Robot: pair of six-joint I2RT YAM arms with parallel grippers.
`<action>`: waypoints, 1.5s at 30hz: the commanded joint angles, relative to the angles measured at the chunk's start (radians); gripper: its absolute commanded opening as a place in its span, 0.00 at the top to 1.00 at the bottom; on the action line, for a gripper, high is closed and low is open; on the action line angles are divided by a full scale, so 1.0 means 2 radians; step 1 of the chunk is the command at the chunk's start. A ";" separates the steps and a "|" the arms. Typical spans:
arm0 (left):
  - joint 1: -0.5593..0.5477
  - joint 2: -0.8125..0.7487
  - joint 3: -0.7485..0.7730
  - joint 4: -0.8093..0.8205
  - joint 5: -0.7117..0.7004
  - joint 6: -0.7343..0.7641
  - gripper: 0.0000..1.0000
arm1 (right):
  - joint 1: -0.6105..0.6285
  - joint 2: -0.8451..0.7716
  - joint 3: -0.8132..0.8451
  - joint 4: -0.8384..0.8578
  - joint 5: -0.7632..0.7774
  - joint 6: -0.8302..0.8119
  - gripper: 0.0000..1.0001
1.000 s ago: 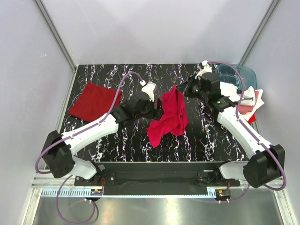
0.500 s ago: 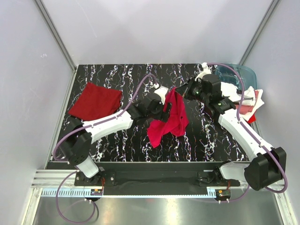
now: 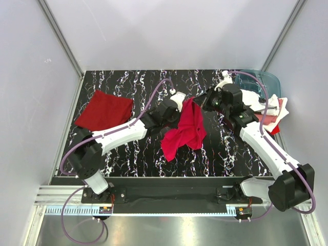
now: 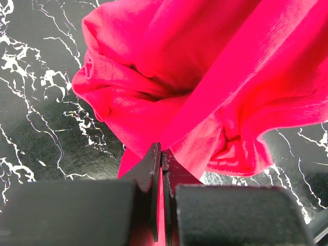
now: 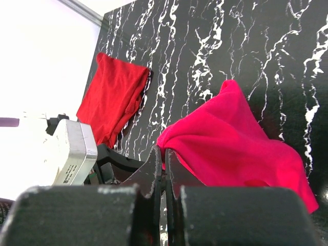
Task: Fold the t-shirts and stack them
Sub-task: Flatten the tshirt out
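A bright crimson t-shirt [image 3: 187, 129] hangs crumpled over the middle of the black marbled table [image 3: 133, 84], lifted at its top end. My left gripper [image 3: 180, 114] is shut on its left upper edge; in the left wrist view the cloth [image 4: 205, 77] runs between the closed fingers [image 4: 154, 169]. My right gripper [image 3: 197, 100] is shut on the shirt's top corner [image 5: 230, 138]. A darker red t-shirt [image 3: 104, 110] lies folded at the back left, also seen as the red t-shirt [image 5: 115, 95] in the right wrist view. More shirts, white and pink [image 3: 271, 110], are piled at the right.
A translucent blue-teal tub [image 3: 261, 81] stands at the back right corner beside the shirt pile. Grey walls close in the table on three sides. Purple cables loop over both arms.
The left arm reached right to the crimson shirt's upper edge and its jaws closed on the cloth. The right gripper kept its hold and shifted slightly.
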 commanded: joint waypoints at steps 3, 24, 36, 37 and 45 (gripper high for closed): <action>0.001 -0.038 0.009 0.004 -0.009 -0.002 1.00 | 0.002 -0.019 0.000 0.014 0.020 -0.002 0.99; 0.027 -0.044 0.046 -0.092 -0.025 -0.009 1.00 | 0.002 0.073 -0.028 0.096 -0.095 -0.078 0.38; 0.030 -0.111 0.020 -0.089 -0.033 0.001 1.00 | 0.015 0.050 -0.083 0.210 -0.193 -0.139 0.44; 0.030 -0.112 0.019 -0.089 -0.032 0.001 1.00 | 0.020 0.051 -0.083 0.213 -0.194 -0.148 0.44; 0.030 -0.140 0.007 -0.082 -0.012 0.007 1.00 | 0.115 0.077 -0.057 0.173 -0.109 -0.260 0.42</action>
